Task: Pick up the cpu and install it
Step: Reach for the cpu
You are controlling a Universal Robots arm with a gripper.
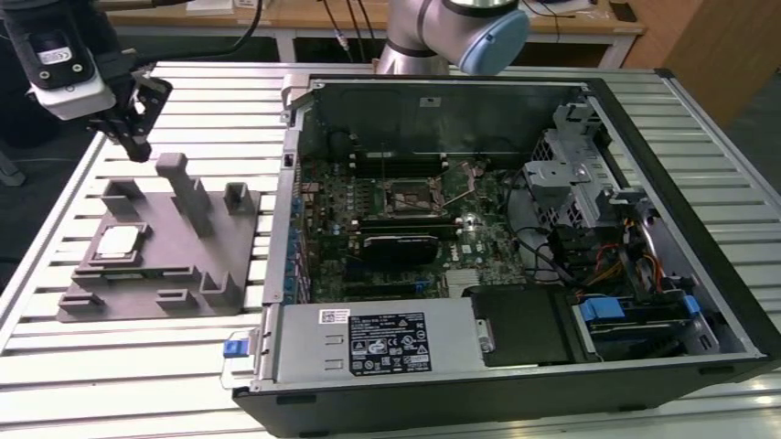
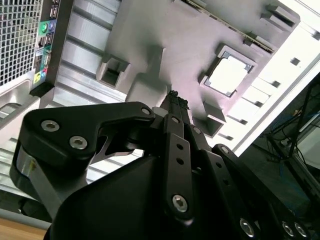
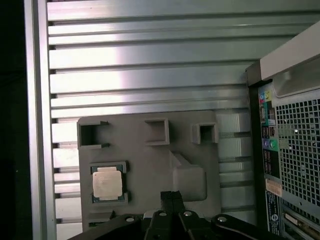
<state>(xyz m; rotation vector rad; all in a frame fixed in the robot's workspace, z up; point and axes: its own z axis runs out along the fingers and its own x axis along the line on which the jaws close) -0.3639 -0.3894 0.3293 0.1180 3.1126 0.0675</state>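
Black fingers of the hand point(image 1: 132, 144) point down at the far side of the exterior view's left, above the slatted metal tabletop point(image 1: 219, 87) and just past a back corner of the grey fixture point(image 1: 183, 274). In both wrist views the fingertips point(image 3: 172, 196) sit pressed together with nothing between them, so the hand is narrow and empty.

A little to the left and nearer the camera, the cpu point(image 1: 119, 241) lies flat in a square pocket of the fixture, its pale metal top upward. In the first wrist view it sits off to one side of the fingertips, not under them, and apart from them.

Further right stands the open computer case point(image 1: 683, 183). Its motherboard point(image 1: 403, 229) is exposed, and the socket point(image 1: 407, 195) near the board's middle looks unfilled, though that is hard to make out.

By this layout the work is at the approach to the pick: the chip is not yet grasped and nothing is installed. The grasp would call for the hand to be centred over the chip, squared to its edges, with the fingers spread wider than its sides. It would also need a straight descent, since the fixture's raised posts stand close by
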